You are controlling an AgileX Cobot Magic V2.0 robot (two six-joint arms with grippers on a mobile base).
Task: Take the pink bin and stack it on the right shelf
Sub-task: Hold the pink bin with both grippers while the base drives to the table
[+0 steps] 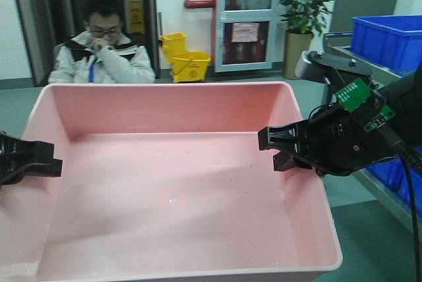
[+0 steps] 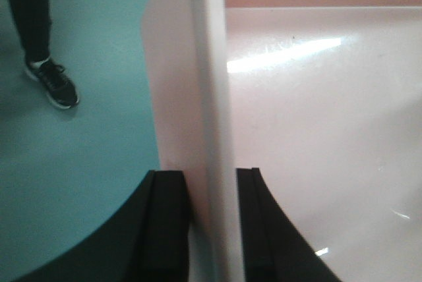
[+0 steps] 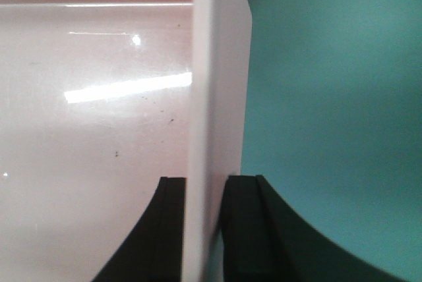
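Two black grippers hold the shallow, wide pale-pink plastic bin point(image 1: 178, 196), which fills the near half of the front view, and much of the rest we can only partly make out. Its near left corner is cut off by the frame and its underside is hidden, so we cannot tell what, if anything, supports it from below. The wrist views show teal floor point(image 3: 330, 97) beside its outer walls, with a person's lower leg and shoe in the left one. The left gripper point(image 1: 51, 158) enters from the left edge with its arm out of sight, reaching level across the bin's left rim. The right gripper point(image 1: 271, 150) reaches in from the right, roughly level, its wrist carrying a small green circuit board point(image 1: 354, 94). Each pair of fingers is drawn narrow onto a side wall, one finger point(image 2: 257, 229) inside the bin and one outside, pressed against the plastic. Beyond the far rim a seated person in a pale jacket point(image 1: 102, 55) is hidden from the chest down, and a blue plastic crate point(image 1: 389, 38) at far right is cropped.
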